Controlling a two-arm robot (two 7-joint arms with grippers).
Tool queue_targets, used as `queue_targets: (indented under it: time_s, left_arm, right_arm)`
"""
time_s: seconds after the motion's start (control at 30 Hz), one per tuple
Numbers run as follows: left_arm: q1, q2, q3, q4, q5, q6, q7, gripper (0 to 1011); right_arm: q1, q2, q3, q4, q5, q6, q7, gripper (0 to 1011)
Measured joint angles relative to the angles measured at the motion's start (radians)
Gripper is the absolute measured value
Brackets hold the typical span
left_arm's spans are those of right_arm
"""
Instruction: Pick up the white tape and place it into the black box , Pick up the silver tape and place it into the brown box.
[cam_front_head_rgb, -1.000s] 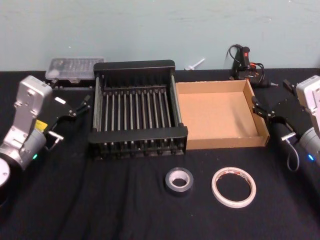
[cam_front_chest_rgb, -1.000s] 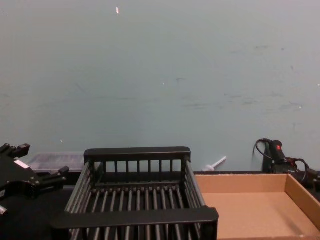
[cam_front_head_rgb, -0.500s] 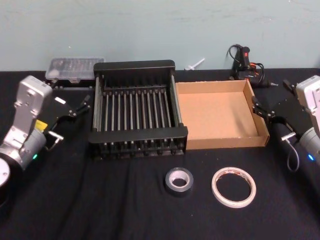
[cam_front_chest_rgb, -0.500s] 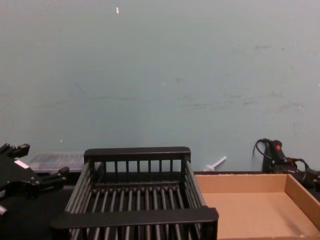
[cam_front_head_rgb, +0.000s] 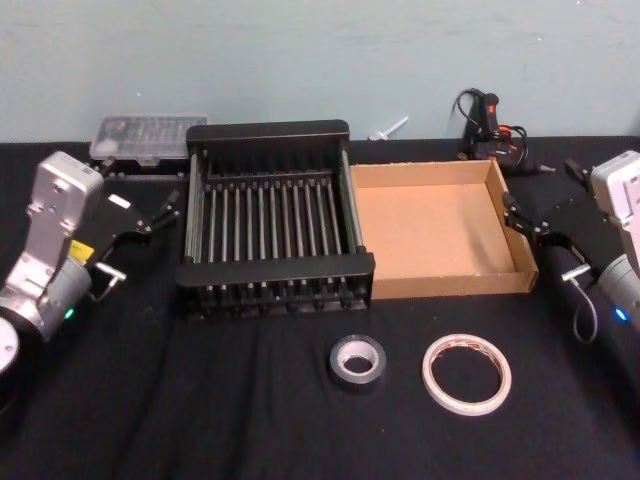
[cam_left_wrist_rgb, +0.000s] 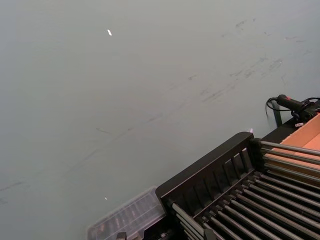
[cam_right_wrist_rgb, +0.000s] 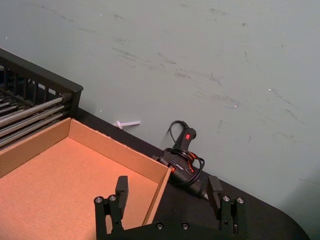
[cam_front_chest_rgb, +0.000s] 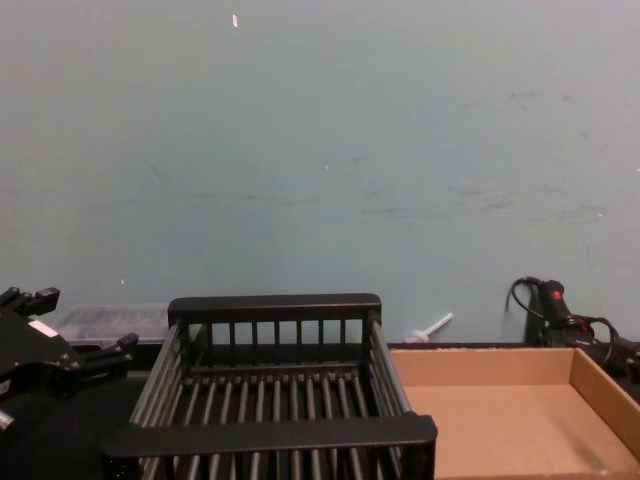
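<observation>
The white tape (cam_front_head_rgb: 467, 373) lies flat on the black cloth near the table's front, right of centre. Just left of it rests the silver tape (cam_front_head_rgb: 358, 361). Behind them the black box (cam_front_head_rgb: 275, 270) and the brown box (cam_front_head_rgb: 450, 285) stand side by side, both with nothing inside. My left gripper (cam_front_head_rgb: 165, 210) hangs open beside the black box's left wall, also seen from the chest (cam_front_chest_rgb: 75, 325). My right gripper (cam_front_head_rgb: 540, 195) is open at the brown box's right wall; its wrist view shows the spread gripper (cam_right_wrist_rgb: 168, 189) over that box's corner (cam_right_wrist_rgb: 160, 175).
A clear plastic case (cam_front_head_rgb: 150, 135) sits behind the left gripper. A black and red tool with coiled cables (cam_front_head_rgb: 490, 125) lies at the back right, near a small white plastic piece (cam_front_head_rgb: 390, 128). A pale green wall closes the back.
</observation>
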Motion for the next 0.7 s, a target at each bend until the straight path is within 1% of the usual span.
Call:
queue_targets:
  time_s: [0.57, 0.7]
  left_arm:
    - [0.0, 0.0, 0.0, 0.0, 0.0, 0.0, 0.0, 1001]
    - [0.0, 0.0, 0.0, 0.0, 0.0, 0.0, 0.0, 1001]
  right_arm:
    - [0.0, 0.0, 0.0, 0.0, 0.0, 0.0, 0.0, 1003]
    - [-0.006, -0.005, 0.01, -0.001, 0.001, 0.0, 0.011, 1002]
